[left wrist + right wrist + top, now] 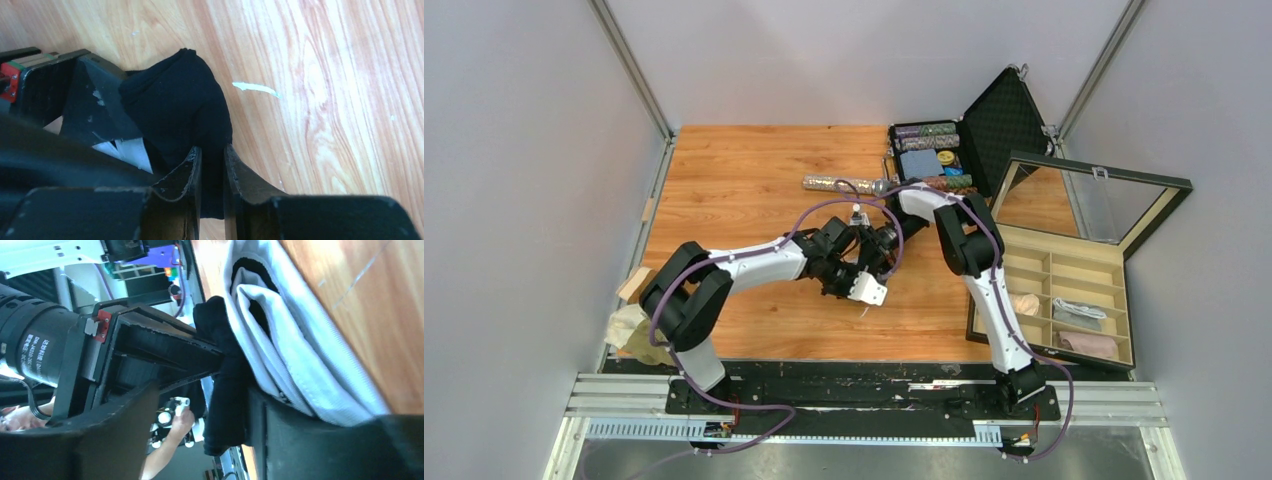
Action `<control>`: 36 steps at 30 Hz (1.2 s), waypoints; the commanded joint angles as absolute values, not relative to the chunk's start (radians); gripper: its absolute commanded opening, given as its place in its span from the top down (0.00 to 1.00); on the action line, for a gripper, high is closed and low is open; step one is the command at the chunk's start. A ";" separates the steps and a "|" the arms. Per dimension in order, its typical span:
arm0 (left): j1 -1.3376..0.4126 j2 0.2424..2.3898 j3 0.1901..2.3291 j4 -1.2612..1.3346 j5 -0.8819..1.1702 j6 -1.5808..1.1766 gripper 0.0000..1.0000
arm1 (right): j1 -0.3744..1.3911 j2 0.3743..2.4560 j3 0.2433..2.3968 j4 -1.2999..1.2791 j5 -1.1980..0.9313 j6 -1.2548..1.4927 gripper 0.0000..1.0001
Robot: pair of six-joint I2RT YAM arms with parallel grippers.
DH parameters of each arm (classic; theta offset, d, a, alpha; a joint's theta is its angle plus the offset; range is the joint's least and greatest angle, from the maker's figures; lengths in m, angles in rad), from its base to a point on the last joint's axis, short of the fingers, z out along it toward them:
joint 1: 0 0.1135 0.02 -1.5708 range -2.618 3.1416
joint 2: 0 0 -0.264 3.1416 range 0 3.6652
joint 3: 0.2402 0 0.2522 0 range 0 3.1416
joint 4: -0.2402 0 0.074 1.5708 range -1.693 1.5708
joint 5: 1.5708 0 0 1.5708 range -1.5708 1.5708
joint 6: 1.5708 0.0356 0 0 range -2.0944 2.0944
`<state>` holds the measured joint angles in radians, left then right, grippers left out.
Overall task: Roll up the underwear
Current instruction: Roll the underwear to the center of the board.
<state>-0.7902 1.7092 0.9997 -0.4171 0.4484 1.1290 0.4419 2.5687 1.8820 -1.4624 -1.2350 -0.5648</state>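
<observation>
**Item count.** One black underwear [175,107] with a white waistband [280,340] is at the work position, near the middle of the tabletop [744,180]. Three rolled garments lie in the compartmented organizer box [1069,245] at the right: one cream-beige [1025,303], one white [1079,312] and one brown [1089,345], each in its own compartment. A loose cloth pile [634,332], cream and olive, lies at the left edge of the tabletop; the number of pieces in it cannot be told.

**Left gripper** [212,157]. The jaws are nearly together, with a fold of the black underwear pinched between them. The bulk of the garment bunches up beyond the fingertips, on the wood.

**Right gripper** [205,390]. The jaws stand partly apart. The black fabric rests against one finger, and a gap shows between the fabric and the other finger. It is not clamped.

**Surroundings.** The two grippers meet on the same garment, close together and facing each other. A glittery microphone [839,184] lies just behind them. An open black case [1009,110] stands at the far right. A wooden block [635,284] sits near the cloth pile.
</observation>
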 commanded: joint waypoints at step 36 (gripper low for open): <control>-0.503 2.455 1.742 -1.514 1.337 1.223 0.95 | 0.582 1.495 0.863 -0.219 -0.882 -1.030 0.30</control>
